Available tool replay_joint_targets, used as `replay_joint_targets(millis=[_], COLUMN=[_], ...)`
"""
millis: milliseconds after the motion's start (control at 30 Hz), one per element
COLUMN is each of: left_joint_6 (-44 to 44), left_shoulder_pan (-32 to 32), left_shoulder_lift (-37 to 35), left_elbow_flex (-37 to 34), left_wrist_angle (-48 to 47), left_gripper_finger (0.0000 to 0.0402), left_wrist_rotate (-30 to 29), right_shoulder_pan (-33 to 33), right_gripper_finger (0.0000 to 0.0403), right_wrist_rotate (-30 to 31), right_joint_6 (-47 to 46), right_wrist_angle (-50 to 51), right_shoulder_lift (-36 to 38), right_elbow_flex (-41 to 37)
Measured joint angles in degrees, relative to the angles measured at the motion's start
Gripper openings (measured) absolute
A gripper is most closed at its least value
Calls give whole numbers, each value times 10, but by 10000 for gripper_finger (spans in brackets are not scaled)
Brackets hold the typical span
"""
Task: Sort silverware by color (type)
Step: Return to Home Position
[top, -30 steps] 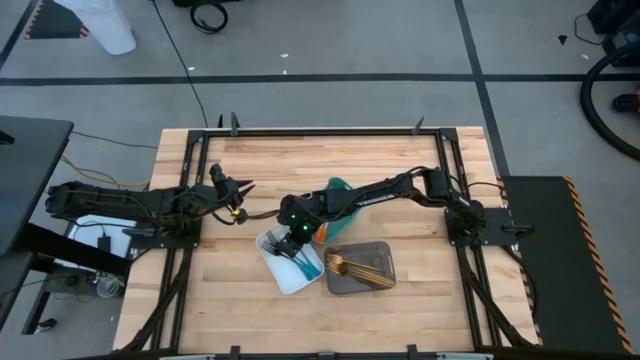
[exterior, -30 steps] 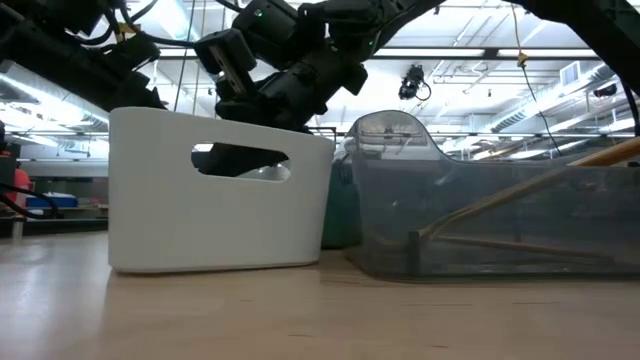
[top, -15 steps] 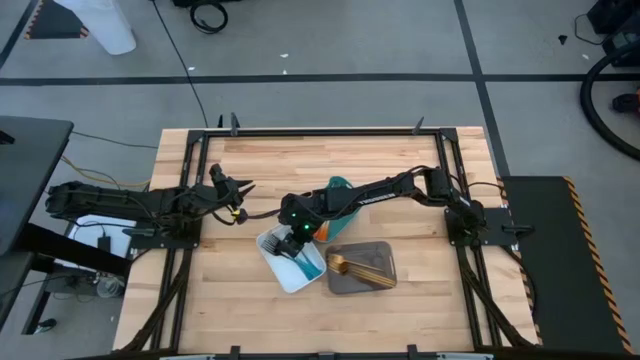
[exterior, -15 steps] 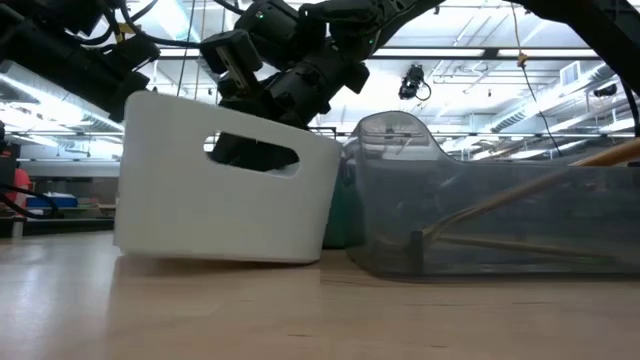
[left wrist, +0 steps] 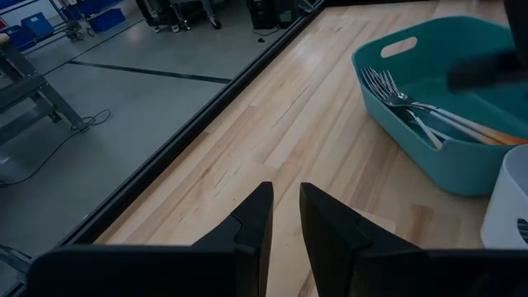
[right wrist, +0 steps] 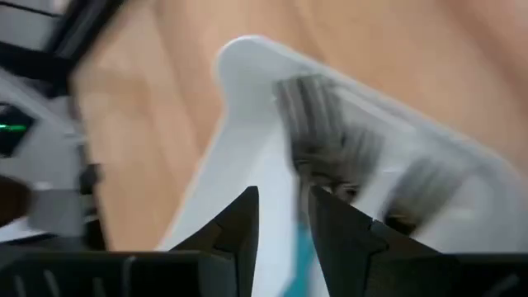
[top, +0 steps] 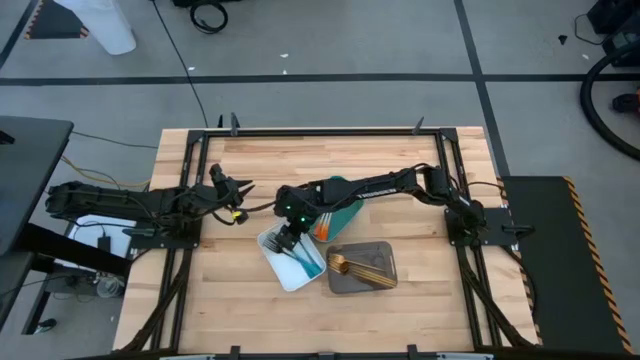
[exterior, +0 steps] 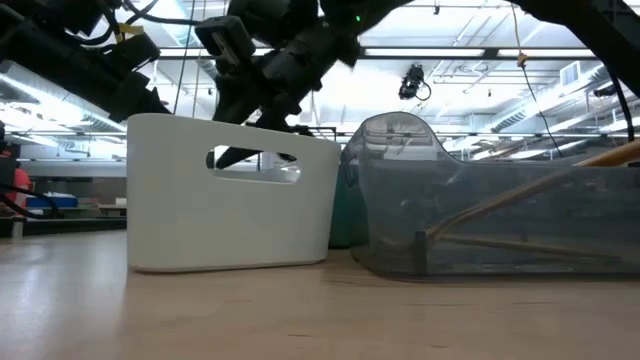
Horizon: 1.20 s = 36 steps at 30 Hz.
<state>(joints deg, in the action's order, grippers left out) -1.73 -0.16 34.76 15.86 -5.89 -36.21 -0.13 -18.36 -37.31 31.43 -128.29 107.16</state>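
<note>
The white tray (top: 270,254) holds teal-handled silverware (top: 304,263), whose silver fork heads (right wrist: 318,115) show blurred in the right wrist view. My right gripper (top: 287,240) hangs open just above the tray's far end, with nothing between its fingers (right wrist: 285,210). The teal tray (left wrist: 429,157) holds orange-handled forks (left wrist: 425,111) and lies partly under my right arm (top: 380,188). Gold silverware (top: 360,266) lies in the grey tray (top: 376,283). My left gripper (top: 247,188) waits over bare wood left of the trays, its fingers (left wrist: 285,216) a narrow gap apart and empty.
The three trays stand close together at the table's middle. In the low view the white tray (exterior: 230,220) stands beside the translucent grey tray (exterior: 500,225). A black frame (top: 330,131) runs round the table. Bare wood lies left, near and far of the trays.
My right gripper has risen out of the white tray and gone a little toward the far left. The tray tipped up at one end half a second ago. It now stands flat again, slid slightly from where it stood.
</note>
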Motion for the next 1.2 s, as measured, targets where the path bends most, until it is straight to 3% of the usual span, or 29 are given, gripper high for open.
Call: replay_joint_targets(millis=[233, 467, 633, 967, 1200], left_joint_6=[0, -3, -3, -6, 4], left_shoulder_pan=[0, 0, 0, 0, -1], left_shoulder_lift=[0, 0, 0, 0, -13], left_elbow_flex=[0, 0, 0, 0, 0], left_wrist_angle=[0, 1, 1, -1, -4], left_gripper_finger=[71, 71, 71, 71, 71], left_wrist_rotate=[0, 0, 0, 0, 80], right_shoulder_pan=[-9, -32, -65, -95, -64], right_gripper_finger=[116, 116, 116, 116, 116], right_wrist_rotate=[99, 288, 298, 394, 424], right_joint_6=[109, 210, 230, 234, 245], right_wrist_angle=[172, 314, 339, 470, 450], right_shoulder_lift=[0, 1, 1, 6, 64], right_elbow_flex=[83, 117, 117, 117, 110])
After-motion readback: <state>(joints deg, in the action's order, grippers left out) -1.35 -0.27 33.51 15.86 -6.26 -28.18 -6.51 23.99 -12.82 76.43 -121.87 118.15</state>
